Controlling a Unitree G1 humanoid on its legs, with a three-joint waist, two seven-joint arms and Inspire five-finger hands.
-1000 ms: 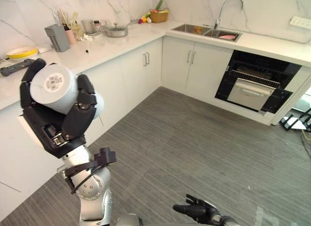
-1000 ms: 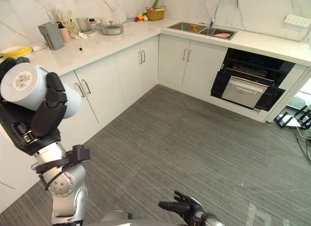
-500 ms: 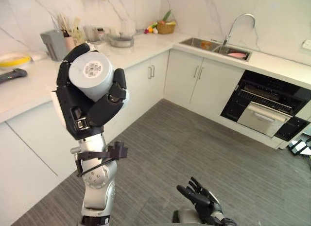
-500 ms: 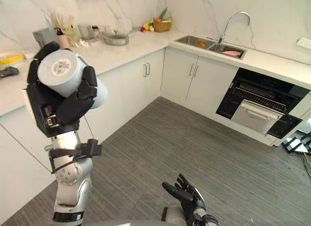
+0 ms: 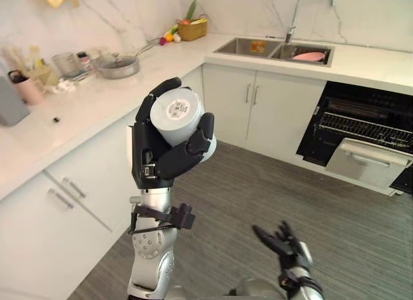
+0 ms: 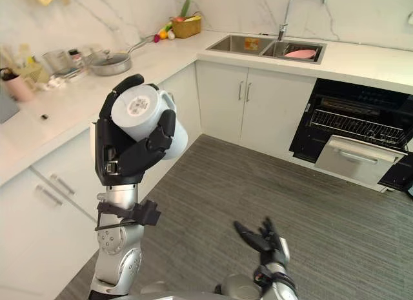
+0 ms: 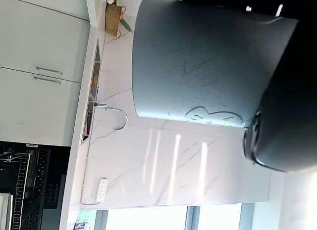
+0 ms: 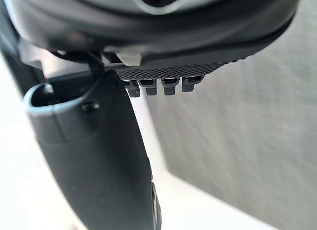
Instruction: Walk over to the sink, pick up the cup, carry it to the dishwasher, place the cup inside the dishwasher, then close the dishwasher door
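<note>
My left hand (image 5: pixel 155 166) is raised in front of me and is shut on a pale grey cup (image 5: pixel 175 116), whose labelled base faces the camera. In the left wrist view the cup (image 7: pixel 198 62) lies close against the dark fingers (image 7: pixel 285 116). The dishwasher (image 5: pixel 364 142) stands under the counter at the far right, dark inside, with its rack showing and its door (image 5: pixel 368 159) hanging open. The sink (image 5: pixel 274 50) is set in the counter left of it and holds a pink dish (image 5: pixel 308 56). My right hand (image 5: pixel 284 245) hangs low over the floor, open with its fingers spread.
White cabinets run under an L-shaped marble counter (image 5: pixel 84 110). It carries a pan (image 5: pixel 116 66), a fruit basket (image 5: pixel 192 30) and a pink utensil cup (image 5: pixel 26 90). A tap (image 5: pixel 293 19) rises behind the sink. Grey plank floor (image 5: pixel 258 184) stretches toward the dishwasher.
The whole picture has shifted, so the camera has moved; the counter corner and sink look closer. My left hand keeps hold of the cup. The right hand shows a little further right.
</note>
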